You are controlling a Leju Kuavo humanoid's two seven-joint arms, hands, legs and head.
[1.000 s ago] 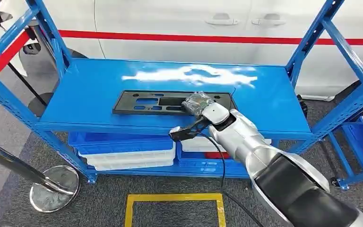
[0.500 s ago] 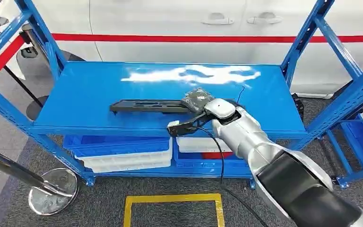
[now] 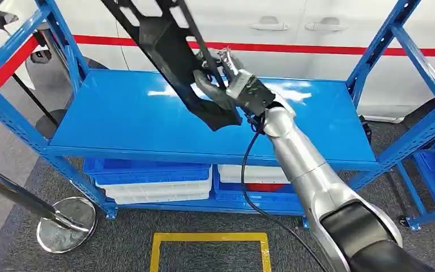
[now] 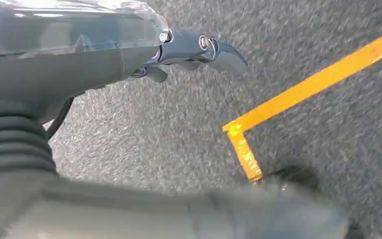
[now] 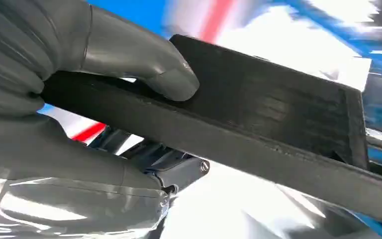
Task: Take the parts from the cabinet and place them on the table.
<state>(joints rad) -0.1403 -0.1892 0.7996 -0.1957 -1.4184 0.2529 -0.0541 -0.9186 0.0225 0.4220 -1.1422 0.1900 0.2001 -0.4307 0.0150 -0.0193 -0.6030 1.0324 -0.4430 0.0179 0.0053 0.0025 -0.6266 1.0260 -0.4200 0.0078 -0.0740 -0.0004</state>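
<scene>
A long black plastic panel [image 3: 173,51] with cut-outs hangs tilted in the air above the blue shelf [image 3: 119,122], its far end running out of the top of the head view. My right hand [image 3: 235,88] grips its lower end. In the right wrist view the thumb [image 5: 144,67] presses on the panel [image 5: 278,129] while darker fingers clamp it from the other side. My left hand [image 4: 194,52] hangs over grey carpet with its fingers open and nothing in them.
Blue rack uprights [image 3: 396,39] frame the shelf on both sides. Blue and white bins [image 3: 153,181] sit on the lower level. A white car body [image 3: 294,34] stands behind. A chrome stanchion base [image 3: 65,224] and a yellow floor marking [image 3: 209,243] lie in front.
The panel lay flat on the shelf, then rose on edge. Now my right hand has lifted it clear of the shelf and swung it steeply upward.
</scene>
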